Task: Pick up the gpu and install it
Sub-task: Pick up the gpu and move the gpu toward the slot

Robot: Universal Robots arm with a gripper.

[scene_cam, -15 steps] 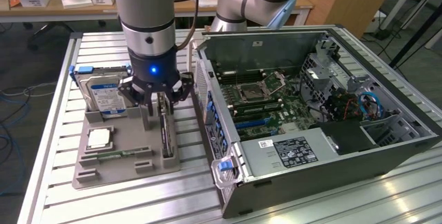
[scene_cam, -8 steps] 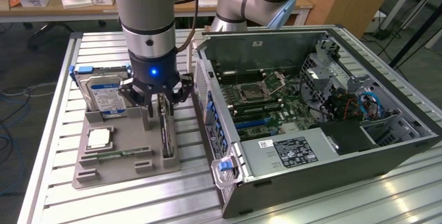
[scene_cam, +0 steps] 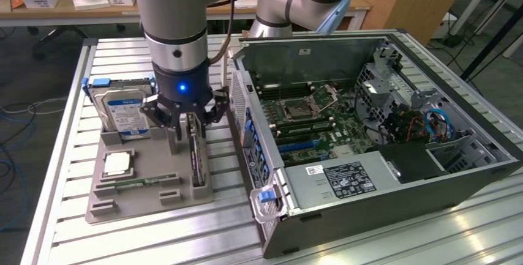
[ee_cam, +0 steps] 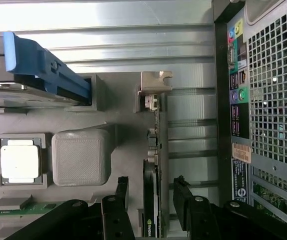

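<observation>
The gpu (scene_cam: 197,161) (ee_cam: 152,165) stands on edge in a slot of the grey tray (scene_cam: 147,207) on the table (scene_cam: 73,93). Its long axis runs parallel to the computer case (scene_cam: 392,173), with the bracket end toward the hard drive (scene_cam: 122,112). The tool (scene_cam: 190,136) (ee_cam: 150,187) is open, and its fingers (ee_cam: 121,187) straddle the card without touching it.

The gpu (ee_cam: 151,200)'s bracket (ee_cam: 153,85) is bare metal, the tray (ee_cam: 118,150) matt grey plastic.
</observation>
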